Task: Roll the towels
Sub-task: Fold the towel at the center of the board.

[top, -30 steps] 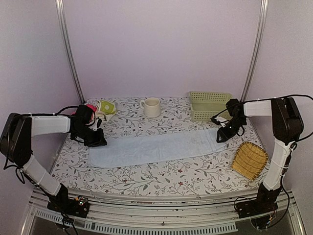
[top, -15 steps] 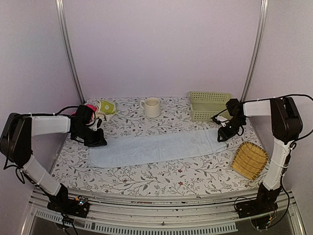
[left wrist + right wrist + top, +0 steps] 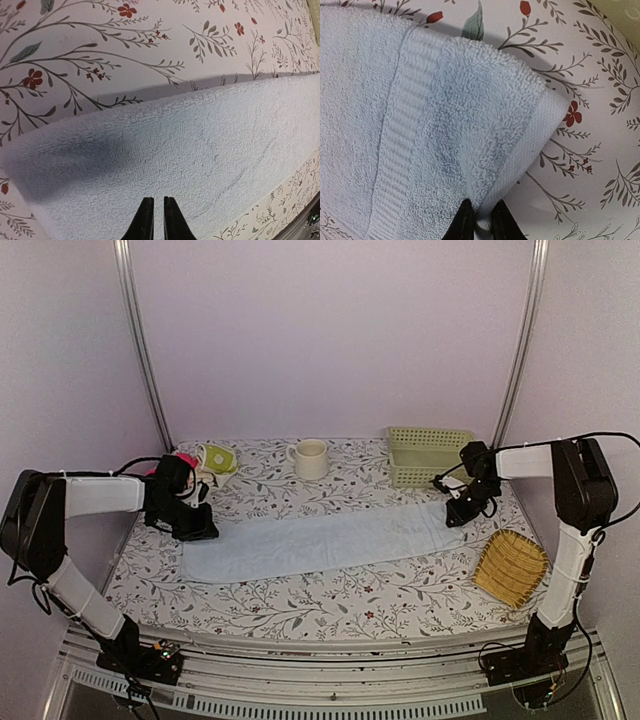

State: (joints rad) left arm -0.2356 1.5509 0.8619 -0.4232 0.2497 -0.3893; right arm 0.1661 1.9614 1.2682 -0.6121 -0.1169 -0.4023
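Pinching the blue towel's (image 3: pixel 320 540) right end, the right gripper (image 3: pixel 479 212) is clamped on cloth; the left gripper (image 3: pixel 154 210) is nearly closed at the other end, hold unclear. The blue towel lies flat, unrolled; the white mug sits untouched behind.

I saw the pale blue towel (image 3: pixel 320 542) laid out.
Left gripper (image 3: pixel 203 531) sat at its left end, right gripper (image 3: pixel 454 518) at the other.

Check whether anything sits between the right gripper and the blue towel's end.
Nothing visible does. The right gripper pinches a folded corner of the pale blue towel directly between its fingertips, with only floral tablecloth beside it.
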